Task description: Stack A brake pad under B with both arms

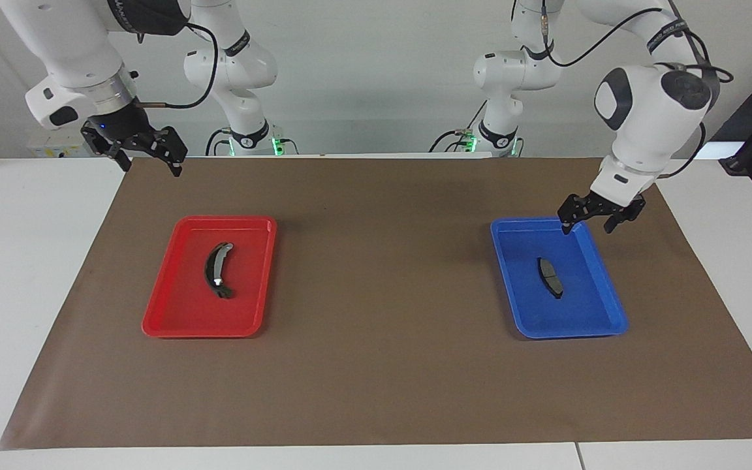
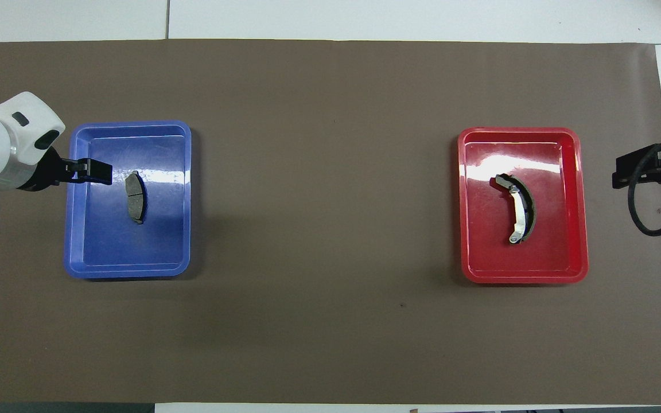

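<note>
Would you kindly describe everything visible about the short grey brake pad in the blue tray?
The short brake pad is a small, matte dark-grey piece, slightly curved, with a thin groove across its middle. It lies flat on the floor of the blue tray, near the tray's middle, clear of the walls. Nothing touches it but the tray. The left gripper hangs open above the tray's left edge, not reaching the pad.

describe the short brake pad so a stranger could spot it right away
Find the blue tray at the left arm's end of the brown mat. The short brake pad lies alone inside it: matte dark grey with a thin middle groove, unlike the long shiny crescent pad in the red tray.
</note>
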